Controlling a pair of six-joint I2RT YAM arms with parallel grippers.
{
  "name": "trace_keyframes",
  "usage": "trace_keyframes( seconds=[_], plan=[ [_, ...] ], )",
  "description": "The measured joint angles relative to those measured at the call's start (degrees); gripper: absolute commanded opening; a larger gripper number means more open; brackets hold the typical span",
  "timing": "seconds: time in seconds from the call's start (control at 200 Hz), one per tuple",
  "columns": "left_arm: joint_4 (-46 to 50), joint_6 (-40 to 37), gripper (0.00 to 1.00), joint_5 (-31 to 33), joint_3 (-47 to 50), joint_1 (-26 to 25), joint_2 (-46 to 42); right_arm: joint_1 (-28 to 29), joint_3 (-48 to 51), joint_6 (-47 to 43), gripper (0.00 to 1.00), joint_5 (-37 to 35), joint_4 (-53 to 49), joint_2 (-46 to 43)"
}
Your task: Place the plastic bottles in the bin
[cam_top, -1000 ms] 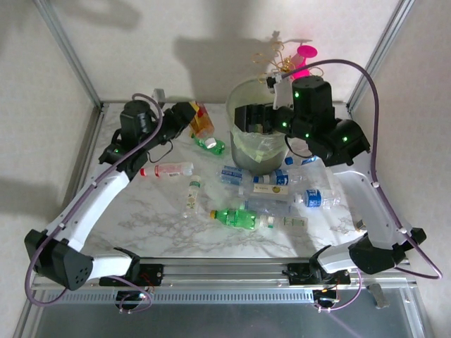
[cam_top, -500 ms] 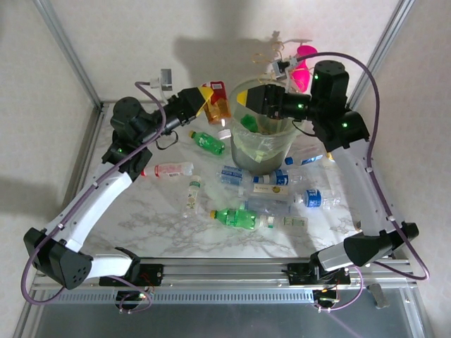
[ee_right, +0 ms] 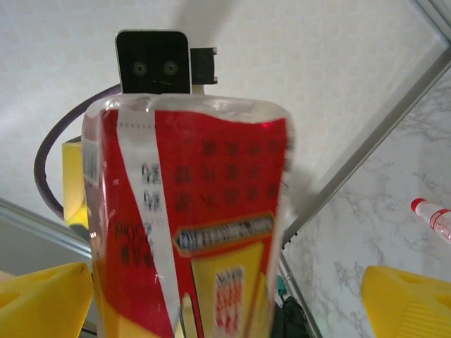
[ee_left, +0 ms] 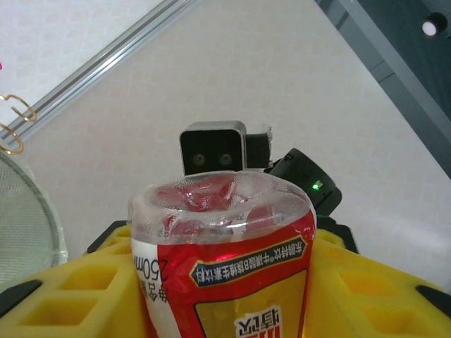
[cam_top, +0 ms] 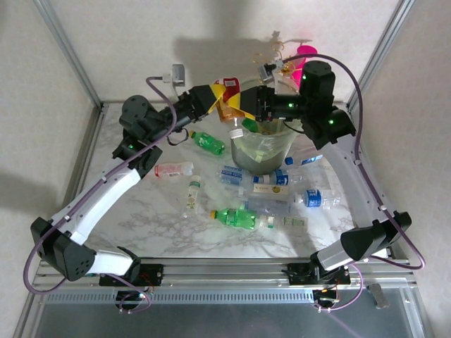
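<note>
My left gripper (cam_top: pixel 220 98) (ee_left: pixel 222 299) is shut on an orange-brown bottle with a red and yellow label (cam_top: pixel 229 105) (ee_left: pixel 225 267), held in the air over the left rim of the bin (cam_top: pixel 262 151). My right gripper (cam_top: pixel 244 105) (ee_right: pixel 224 299) faces it from the right and is open; its yellow fingers (ee_right: pixel 42 299) stand wide on either side of that bottle (ee_right: pixel 190 211) without touching it. A green bottle (cam_top: pixel 250 125) lies inside the bin. Several other bottles lie on the table, among them a green one (cam_top: pixel 239 218), a red-labelled one (cam_top: pixel 169 170) and blue-labelled ones (cam_top: pixel 271 179).
A pink-and-gold ornament (cam_top: pixel 304 58) stands behind the bin. Another green bottle (cam_top: pixel 208 143) lies left of the bin, under the left arm. Metal frame posts (cam_top: pixel 67 49) rise at the back corners. The marble table (cam_top: pixel 141 211) has open room at its near left.
The left gripper has lifted the orange-brown bottle off the table and carried it right, to the bin's rim. The right gripper has moved left to meet it.
</note>
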State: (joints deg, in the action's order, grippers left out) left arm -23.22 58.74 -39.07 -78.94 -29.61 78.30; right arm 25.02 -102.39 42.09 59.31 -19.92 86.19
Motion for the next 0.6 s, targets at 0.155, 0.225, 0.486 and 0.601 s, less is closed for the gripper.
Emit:
trace_keyframes(
  seconds=[0.155,0.225,0.486,0.601],
  plan=[
    [0.2,-0.8,0.47,0.4,-1.4,-1.7,2.4,0.4,0.0,0.7,0.80,0.6,0.5,1.0],
    [0.4,-1.2,0.47,1.0,-1.6,-1.8,2.5,0.4,0.0,0.9,0.72,0.8,0.7,1.0],
    [2.5,-3.9,0.57,2.2,-2.5,-1.9,2.5,0.5,-0.2,0.7,0.48,0.7,0.9,1.0],
    [3.6,-4.7,0.79,2.7,-3.3,-2.0,2.5,0.3,-0.9,0.1,0.48,0.2,-0.3,1.0]
  ],
)
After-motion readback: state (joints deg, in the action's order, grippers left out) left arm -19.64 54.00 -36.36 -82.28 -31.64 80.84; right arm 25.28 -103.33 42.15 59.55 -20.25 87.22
